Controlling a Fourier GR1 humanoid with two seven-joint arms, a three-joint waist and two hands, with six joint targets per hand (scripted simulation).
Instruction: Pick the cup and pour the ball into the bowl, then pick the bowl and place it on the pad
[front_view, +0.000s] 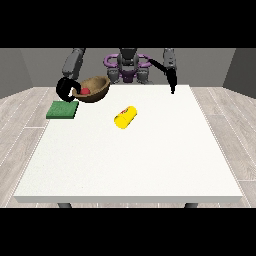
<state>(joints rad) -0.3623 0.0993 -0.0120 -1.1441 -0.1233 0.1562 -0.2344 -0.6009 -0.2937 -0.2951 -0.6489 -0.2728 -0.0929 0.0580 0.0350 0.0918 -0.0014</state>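
The bowl (94, 89) looked like brown wood with a smooth, slightly shiny inside. The red ball (85, 91) in it seemed smooth. The yellow cup (125, 117) looked like glossy plastic. The green pad (62, 109) was matt and cloth-like. The white table (135, 165) had a smooth, matt top, and the floor (20, 112) showed pale wood planks.

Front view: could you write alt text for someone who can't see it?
The hand at the view's left holds a brown bowl, red ball inside, lifted beside a green pad. A yellow cup lies on its side on the white table.
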